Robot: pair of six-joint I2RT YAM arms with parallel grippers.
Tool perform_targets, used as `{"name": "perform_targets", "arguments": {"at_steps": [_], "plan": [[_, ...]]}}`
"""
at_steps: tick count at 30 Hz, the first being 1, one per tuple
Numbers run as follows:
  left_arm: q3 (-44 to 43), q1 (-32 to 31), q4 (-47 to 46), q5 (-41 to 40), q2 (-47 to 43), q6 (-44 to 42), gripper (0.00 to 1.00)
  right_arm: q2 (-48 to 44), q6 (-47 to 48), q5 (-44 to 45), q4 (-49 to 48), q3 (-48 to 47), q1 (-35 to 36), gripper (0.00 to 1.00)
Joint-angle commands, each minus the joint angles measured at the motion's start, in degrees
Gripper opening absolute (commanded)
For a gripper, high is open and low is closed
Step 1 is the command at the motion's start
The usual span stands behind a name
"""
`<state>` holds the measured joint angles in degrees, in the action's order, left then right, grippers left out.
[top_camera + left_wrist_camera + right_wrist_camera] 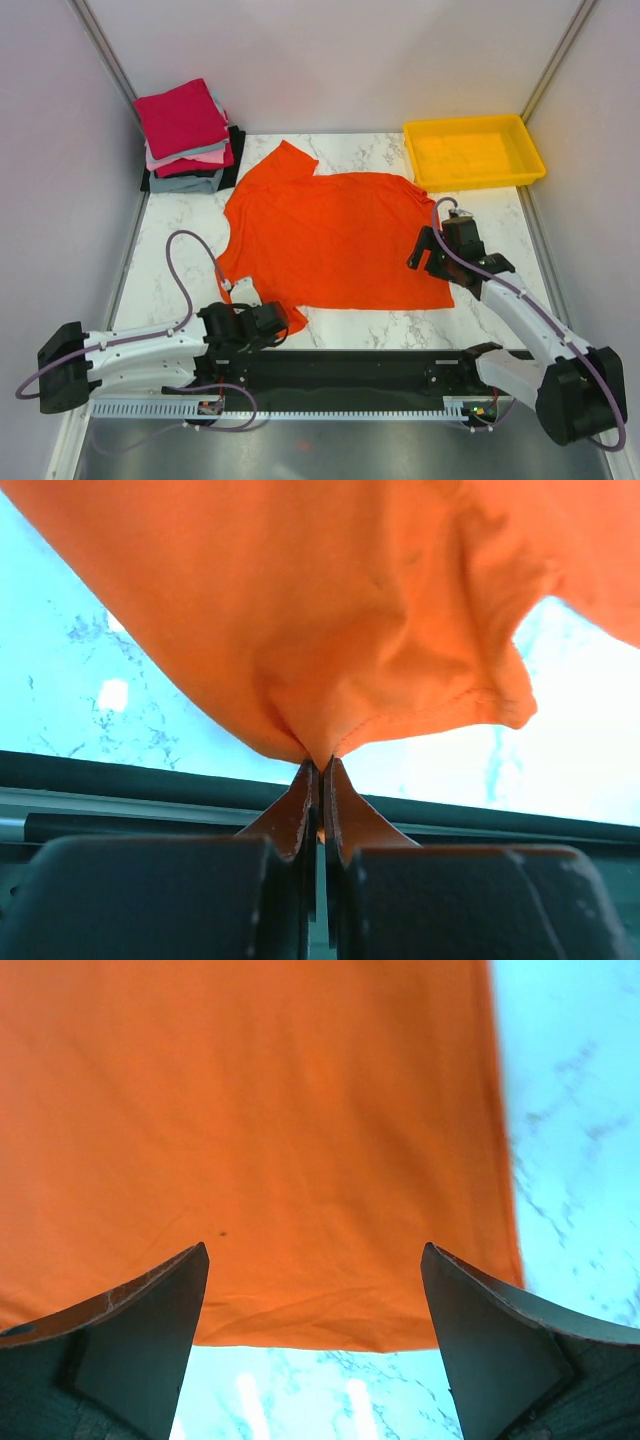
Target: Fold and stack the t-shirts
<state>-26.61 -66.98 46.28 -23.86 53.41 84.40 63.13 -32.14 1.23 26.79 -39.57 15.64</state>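
An orange-red t-shirt (335, 235) lies spread flat on the marble table. My left gripper (275, 320) is shut on its near left sleeve, and the pinched cloth (380, 630) bunches up at the fingertips in the left wrist view. My right gripper (425, 255) is open and empty, hovering over the shirt's right hem (300, 1160) near its corner. A stack of folded t-shirts (188, 135) sits at the far left, crimson on top, with grey-blue, pink and black below.
A yellow plastic tray (472, 150) stands at the far right corner. Grey walls close in the table on the left, back and right. The black rail (350, 370) of the arm bases runs along the near edge.
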Motion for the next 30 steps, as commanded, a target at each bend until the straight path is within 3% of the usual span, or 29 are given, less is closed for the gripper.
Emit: {"name": "perform_targets", "arguments": {"at_steps": [1, 4, 10, 15, 24, 30], "plan": [[-1.52, 0.01, -0.76, -4.18, -3.12, -1.61, 0.02, -7.13, -6.78, 7.98, 1.60, 3.88, 0.09, 0.96], [-1.08, 0.10, -1.10, -4.62, -4.62, -3.18, 0.02, -11.45, -11.10, 11.15, 1.87, 8.45, -0.17, 0.98], [-1.25, 1.67, -1.72, -4.45, -6.82, -8.37, 0.02, -7.24, -11.89, 7.21, 3.10, 10.56, -6.31, 0.98], [-0.99, 4.93, -3.56, -1.46, -8.49, -15.22, 0.02, -12.93, -14.70, 9.31, 5.90, 13.38, -9.49, 0.94], [1.30, 6.77, -6.38, 1.18, -11.22, -16.72, 0.02, -14.71, -17.61, 9.31, 6.61, 17.07, -9.49, 0.64], [0.42, 7.04, -6.38, 2.06, -10.96, -17.25, 0.02, -15.58, -18.57, 9.92, 6.88, 17.69, -9.40, 0.52]]}}
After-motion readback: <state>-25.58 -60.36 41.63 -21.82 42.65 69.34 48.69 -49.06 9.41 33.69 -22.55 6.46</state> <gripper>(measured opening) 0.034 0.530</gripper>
